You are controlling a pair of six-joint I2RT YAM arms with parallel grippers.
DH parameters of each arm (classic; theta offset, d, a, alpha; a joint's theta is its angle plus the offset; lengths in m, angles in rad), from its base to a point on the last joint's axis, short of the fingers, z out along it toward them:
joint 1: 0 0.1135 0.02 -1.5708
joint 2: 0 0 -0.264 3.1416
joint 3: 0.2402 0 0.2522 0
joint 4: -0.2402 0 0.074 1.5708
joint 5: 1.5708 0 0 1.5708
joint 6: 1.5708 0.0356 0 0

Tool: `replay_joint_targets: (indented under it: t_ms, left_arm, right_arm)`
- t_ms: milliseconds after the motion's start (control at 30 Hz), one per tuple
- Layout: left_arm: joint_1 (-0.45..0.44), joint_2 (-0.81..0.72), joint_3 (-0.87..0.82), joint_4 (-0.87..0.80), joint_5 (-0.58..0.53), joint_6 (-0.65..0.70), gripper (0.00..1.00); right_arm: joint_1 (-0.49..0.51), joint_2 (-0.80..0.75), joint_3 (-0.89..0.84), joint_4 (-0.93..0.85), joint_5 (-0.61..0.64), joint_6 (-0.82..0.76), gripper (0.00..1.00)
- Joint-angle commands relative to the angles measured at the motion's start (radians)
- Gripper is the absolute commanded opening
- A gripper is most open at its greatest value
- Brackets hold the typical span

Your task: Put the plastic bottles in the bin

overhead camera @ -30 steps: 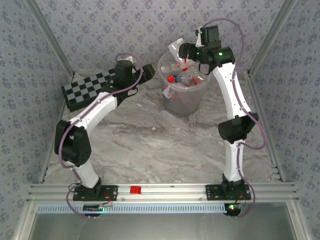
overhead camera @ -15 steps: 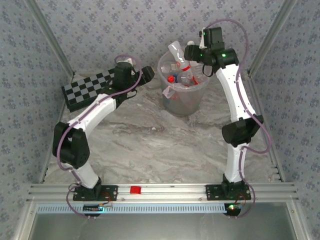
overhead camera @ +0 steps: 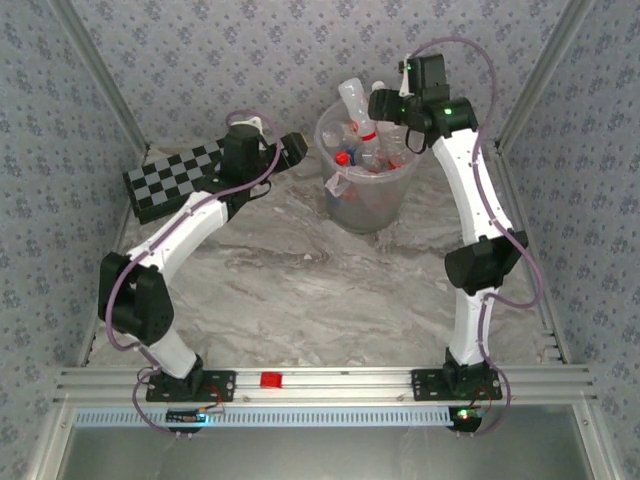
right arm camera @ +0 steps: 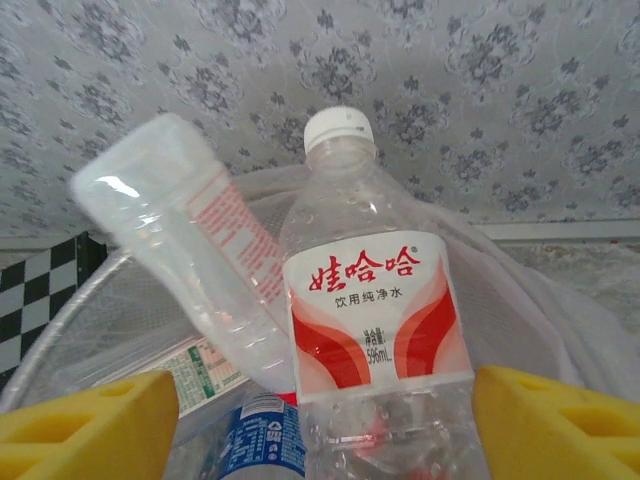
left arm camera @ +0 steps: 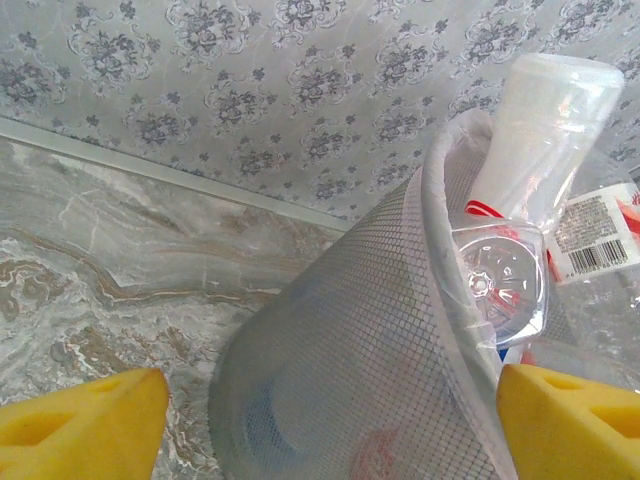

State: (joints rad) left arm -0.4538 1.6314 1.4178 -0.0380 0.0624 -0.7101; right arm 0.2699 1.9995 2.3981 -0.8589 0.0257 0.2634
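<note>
While hovering over the marble table (overhead camera: pixel 300 280), holding the left hand (overhead camera: pixel 297 150) with fingers apart and empty, just beside the bin (overhead camera: pixel 372 208). Farther back, standing upright on the table, brimming with plastic bottles (overhead camera: pixel 352 100) poking above the rim. Beyond, poising the right hand (overhead camera: pixel 378 105) at the far rim, fingers spread wide, gripping nothing, facing a white-capped red-label bottle (right arm camera: pixel 372 320).

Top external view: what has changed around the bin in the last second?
The right gripper shifted slightly right over the bin and now stands open. The clear bottle it brought leans inside, poking above the rim. The elbow of the left arm swung a little left. The left gripper, bin and chessboard kept their places.
</note>
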Motion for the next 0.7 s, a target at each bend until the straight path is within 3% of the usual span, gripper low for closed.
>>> replay_joint_targets:
  t_ms: [0,367,500,667]
  left_arm:
    - [-0.005,-0.047,-0.002,-0.019,-0.012,0.041,0.86]
    - [0.01,-0.152,-0.094,-0.066,-0.059,0.202,0.94]
    - [0.037,-0.195,-0.152,-0.06,-0.062,0.225,0.96]
    - [0.053,-0.264,-0.243,-0.103,-0.094,0.263,0.97]
  right_arm:
    - [-0.025,-0.121,-0.042,0.028,-0.016,-0.013,0.82]
    - [-0.166,-0.511,-0.652,0.376,-0.048,-0.011,0.97]
    - [-0.209,-0.539,-0.682,0.352,-0.085,-0.014,0.97]
    - [-0.235,-0.569,-0.754,0.296,-0.024,-0.027,0.98]
